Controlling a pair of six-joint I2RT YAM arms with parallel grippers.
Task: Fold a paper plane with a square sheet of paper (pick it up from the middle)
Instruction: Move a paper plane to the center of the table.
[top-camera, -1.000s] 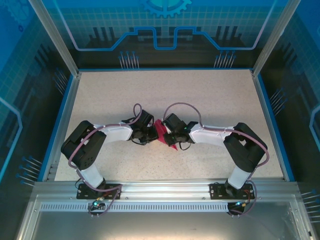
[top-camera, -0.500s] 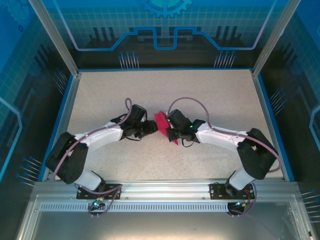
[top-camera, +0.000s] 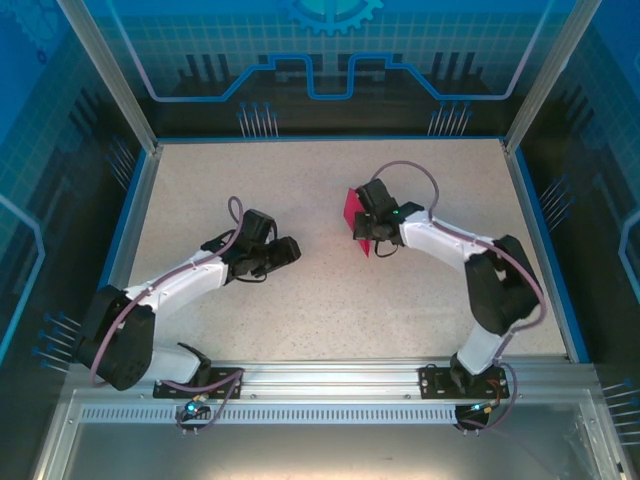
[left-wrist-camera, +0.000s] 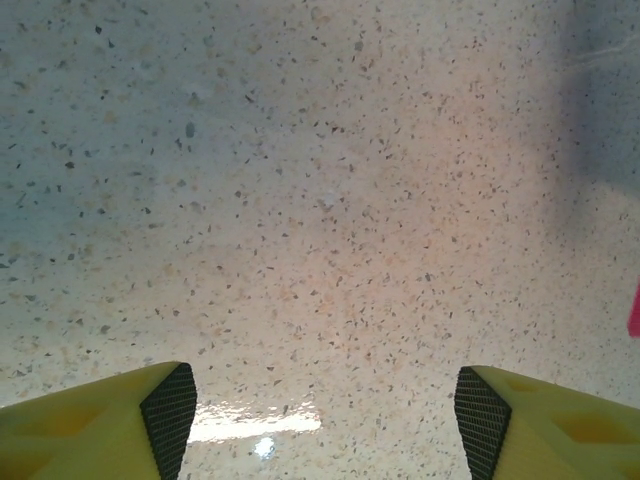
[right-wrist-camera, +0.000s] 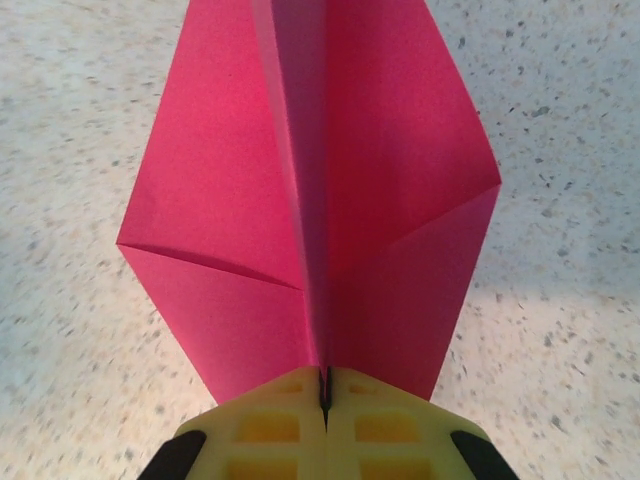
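The magenta-pink square sheet of paper now stands folded into a pointed paper plane (top-camera: 352, 218) with layered wings and a centre crease (right-wrist-camera: 300, 180). My right gripper (top-camera: 366, 232) is shut on its centre fold near the tail, yellow fingers pressed together (right-wrist-camera: 324, 385), and holds it above the table right of centre. My left gripper (top-camera: 290, 248) is left of centre, well apart from the plane, low over bare tabletop. Its jaws are open and empty (left-wrist-camera: 320, 420). A sliver of the pink paper (left-wrist-camera: 634, 310) shows at the right edge of the left wrist view.
The speckled beige table (top-camera: 300, 180) has a raised blue rim (top-camera: 128, 230) on its left, right and far sides. Aluminium frame posts (top-camera: 108, 70) stand at the back corners. A metal rail (top-camera: 330, 375) with both arm bases runs along the near edge.
The left gripper opened, let go of the plane and drew back to the left. The right gripper stayed shut on the plane and carried it back and to the right.
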